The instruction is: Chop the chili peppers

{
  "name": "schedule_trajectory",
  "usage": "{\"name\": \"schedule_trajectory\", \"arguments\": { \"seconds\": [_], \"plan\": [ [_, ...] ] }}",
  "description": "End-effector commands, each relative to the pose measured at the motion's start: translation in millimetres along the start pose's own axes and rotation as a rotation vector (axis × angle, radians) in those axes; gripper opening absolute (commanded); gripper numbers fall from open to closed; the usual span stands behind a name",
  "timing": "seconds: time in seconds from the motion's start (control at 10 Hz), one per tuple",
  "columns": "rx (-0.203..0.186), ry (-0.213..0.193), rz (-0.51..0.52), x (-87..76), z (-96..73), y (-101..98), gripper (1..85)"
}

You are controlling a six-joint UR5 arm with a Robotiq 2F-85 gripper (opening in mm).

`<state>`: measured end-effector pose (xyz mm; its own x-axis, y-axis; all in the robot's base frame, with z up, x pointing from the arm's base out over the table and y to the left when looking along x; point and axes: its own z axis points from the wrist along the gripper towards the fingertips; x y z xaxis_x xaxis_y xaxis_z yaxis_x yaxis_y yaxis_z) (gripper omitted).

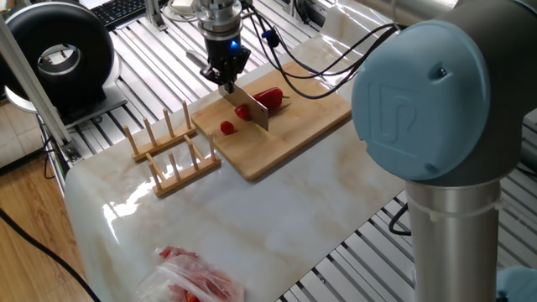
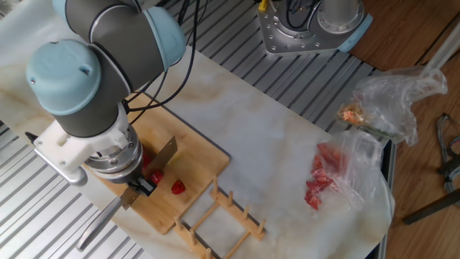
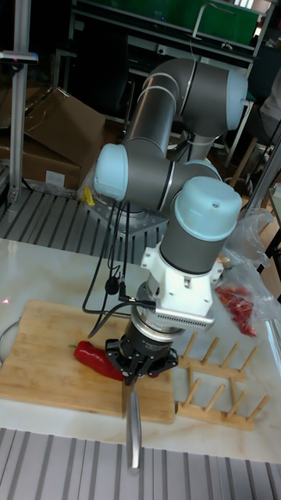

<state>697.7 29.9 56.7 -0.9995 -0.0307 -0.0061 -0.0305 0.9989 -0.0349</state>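
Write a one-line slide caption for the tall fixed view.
Robot arm's gripper holds a knife over a red chili pepper on a wooden cutting board.

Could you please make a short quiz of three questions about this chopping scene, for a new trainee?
1. True or false: the gripper is shut on the knife.
2. How many small cut chunks of chili lie on the cutting board, apart from the main chili pepper?
3. Which stands nearest the cutting board? A) the wooden rack B) the plastic bag C) the black round device

Key:
1. True; the blade stands on the board across the pepper.
2. Two: one lies apart, one beside the blade.
3. A
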Motion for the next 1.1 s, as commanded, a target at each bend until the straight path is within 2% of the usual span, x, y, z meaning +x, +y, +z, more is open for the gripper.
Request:
{"name": "schedule_trajectory", "arguments": {
  "seconds": [0.0, 0.2, 0.3, 1.0],
  "plan": [
    [-0.010, 0.014, 0.007, 2.0, -10.1, 7.2, 1.3],
    [-0.009, 0.031, 0.008, 4.5, -21.9, 14.1, 1.3],
    [0.009, 0.030, -0.004, 4.5, -24.9, 9.4, 1.3],
    [0.003, -0.003, -0.006, 1.2, 4.4, 8.0, 1.3]
  ]
}}
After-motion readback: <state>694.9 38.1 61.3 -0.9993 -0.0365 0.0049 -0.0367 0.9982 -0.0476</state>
